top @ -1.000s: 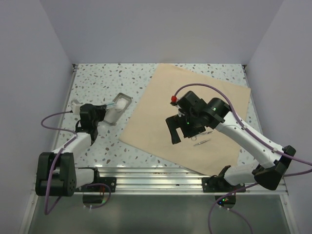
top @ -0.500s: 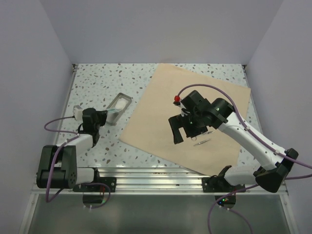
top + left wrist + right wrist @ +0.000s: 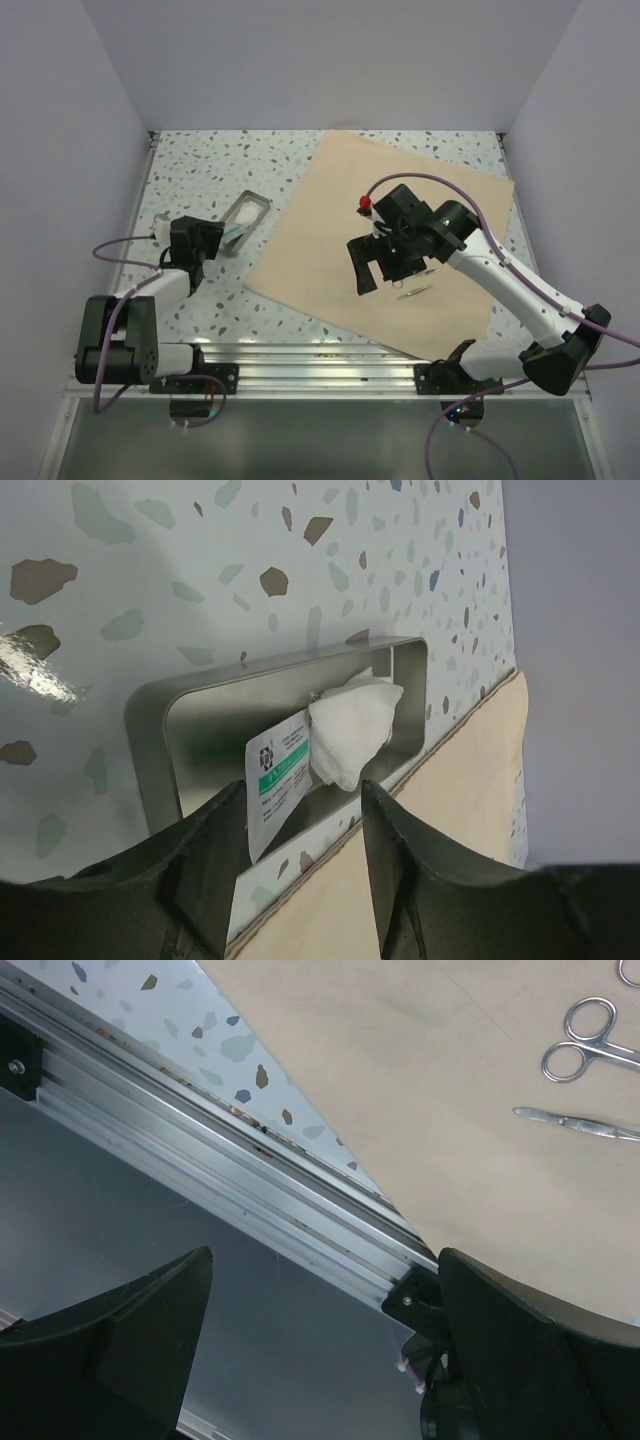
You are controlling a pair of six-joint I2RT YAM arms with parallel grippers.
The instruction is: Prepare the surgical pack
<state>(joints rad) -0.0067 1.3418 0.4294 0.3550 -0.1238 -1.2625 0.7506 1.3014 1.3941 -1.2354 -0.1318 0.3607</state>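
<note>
Left of centre on the worktop, the metal tray (image 3: 243, 222) lies beside the wrap sheet (image 3: 320, 240), its long axis slanting toward the far right corner, gauze (image 3: 350, 725) inside. Before it the left gripper (image 3: 305, 815) stands with fingers apart; the right gripper (image 3: 325, 1260) hangs wide open above the instruments (image 3: 415, 290). Loading and wrapping apparently remain.

My left fingers (image 3: 205, 870) straddle gauze packet (image 3: 280, 780); tray (image 3: 150, 730) walls hem both sides. Worktop (image 3: 200, 170) beyond tray passable. Wrap (image 3: 320, 250) flat; instruments (image 3: 585, 1055) low, right arm (image 3: 500, 275) overhangs beside them. Enclosure walls (image 3: 90, 150) bound three sides.
</note>
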